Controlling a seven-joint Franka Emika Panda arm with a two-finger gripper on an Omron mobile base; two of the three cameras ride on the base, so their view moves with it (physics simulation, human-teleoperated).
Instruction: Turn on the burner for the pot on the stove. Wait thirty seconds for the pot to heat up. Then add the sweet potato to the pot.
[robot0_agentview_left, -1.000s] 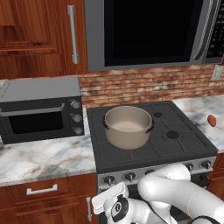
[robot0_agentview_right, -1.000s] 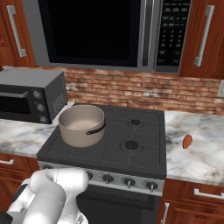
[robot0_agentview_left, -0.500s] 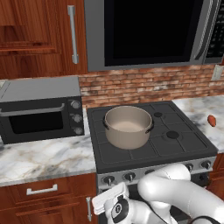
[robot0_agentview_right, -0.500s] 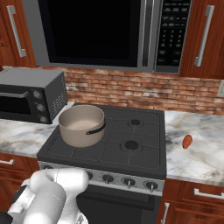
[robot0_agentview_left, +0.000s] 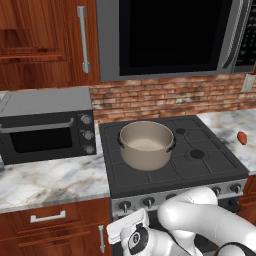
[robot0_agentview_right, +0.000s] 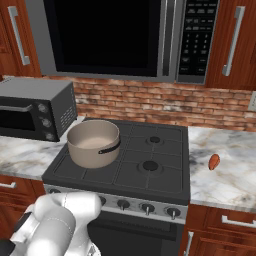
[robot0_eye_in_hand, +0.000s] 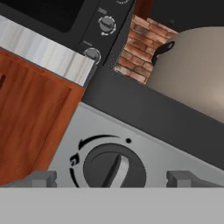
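Two dark fingertips (robot0_eye_in_hand: 41, 178) of the gripper (robot0_eye_in_hand: 113, 179) are seen spread wide apart at the bottom of the hand view, nothing held between them, with a black knob (robot0_eye_in_hand: 114, 166) on the steel front strip centred in the gap, close up. The pot (robot0_agentview_left: 146, 144) is seated on the front-left burner (robot0_agentview_left: 145, 167) of the stove (robot0_agentview_left: 210, 167), empty, pale inside, one dark handle (robot0_eye_in_hand: 162, 49) visible beside the brick wall (robot0_agentview_right: 165, 102). The sweet potato (robot0_agentview_right: 214, 161) is lying on the marble counter (robot0_agentview_right: 225, 172) right of the stove, well apart from the pot. A grey toaster oven (robot0_agentview_left: 47, 125) is placed left of the stove.
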